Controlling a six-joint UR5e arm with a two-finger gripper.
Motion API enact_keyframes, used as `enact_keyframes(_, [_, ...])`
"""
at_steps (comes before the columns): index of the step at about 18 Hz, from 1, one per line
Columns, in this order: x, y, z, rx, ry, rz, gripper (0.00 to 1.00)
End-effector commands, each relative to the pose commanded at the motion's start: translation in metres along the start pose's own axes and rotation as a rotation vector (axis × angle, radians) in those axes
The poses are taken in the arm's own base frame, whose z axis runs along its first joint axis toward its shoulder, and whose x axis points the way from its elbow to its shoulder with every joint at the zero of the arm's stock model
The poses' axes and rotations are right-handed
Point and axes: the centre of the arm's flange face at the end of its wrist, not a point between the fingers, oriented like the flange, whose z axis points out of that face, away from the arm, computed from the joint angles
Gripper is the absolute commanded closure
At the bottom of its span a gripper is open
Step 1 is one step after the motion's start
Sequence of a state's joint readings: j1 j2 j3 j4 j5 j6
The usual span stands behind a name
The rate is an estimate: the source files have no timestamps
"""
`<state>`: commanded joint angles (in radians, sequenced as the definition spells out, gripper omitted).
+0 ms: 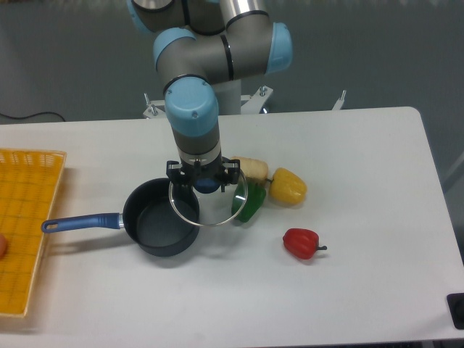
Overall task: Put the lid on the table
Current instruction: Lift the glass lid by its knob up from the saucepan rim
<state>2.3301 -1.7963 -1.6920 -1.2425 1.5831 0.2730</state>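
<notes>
The round glass lid with a thin metal rim hangs in the air, level, just right of the saucepan and partly over its right edge. My gripper points straight down and is shut on the lid's dark blue knob. The white table lies below. Through the glass I see the table and part of a green pepper.
A dark saucepan with a blue handle stands open, left of the lid. A green pepper, a yellow pepper, a pale vegetable and a red pepper lie to the right. A yellow mesh tray sits at the left edge.
</notes>
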Motion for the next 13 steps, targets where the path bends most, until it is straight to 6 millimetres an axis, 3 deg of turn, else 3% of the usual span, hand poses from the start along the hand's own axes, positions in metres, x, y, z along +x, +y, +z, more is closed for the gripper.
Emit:
enact_keyframes(7, [-0.007, -0.004, -0.008, 0.022, -0.006, 0.014, 0.57])
enact_keyframes(11, [-0.010, -0.016, -0.015, 0.044, -0.012, 0.030, 0.57])
enact_keyframes(13, [-0.012, -0.017, -0.006, 0.023, -0.014, 0.059, 0.57])
